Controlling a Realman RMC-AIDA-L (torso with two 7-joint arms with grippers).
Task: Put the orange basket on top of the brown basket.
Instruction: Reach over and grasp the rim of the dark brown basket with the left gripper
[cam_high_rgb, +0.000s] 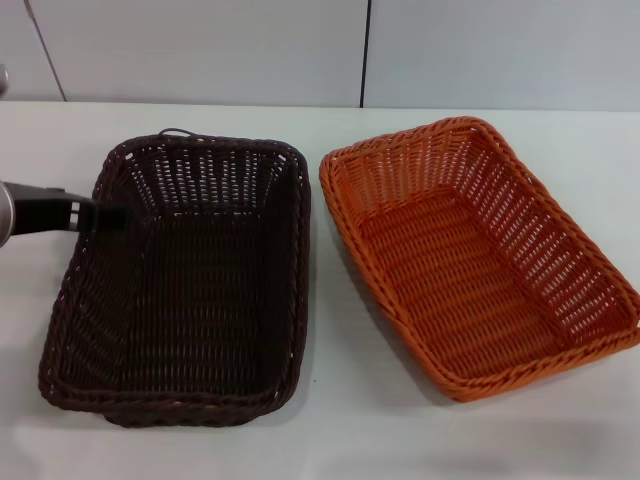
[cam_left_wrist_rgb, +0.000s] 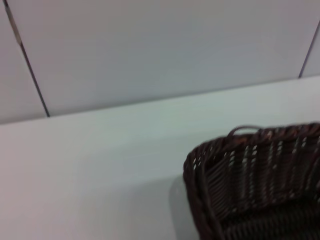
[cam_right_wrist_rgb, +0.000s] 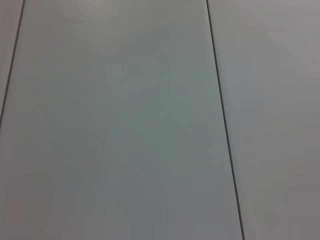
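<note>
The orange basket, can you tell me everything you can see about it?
The orange basket is bright orange, rectangular and looks woven like wicker, with sloped openwork sides, a tighter woven floor and a braided rim. It is empty and sits upright on the white table, turned at a slight angle, on the robot's right. The brown basket lies beside it with a gap between them. No end effector touches it.
</note>
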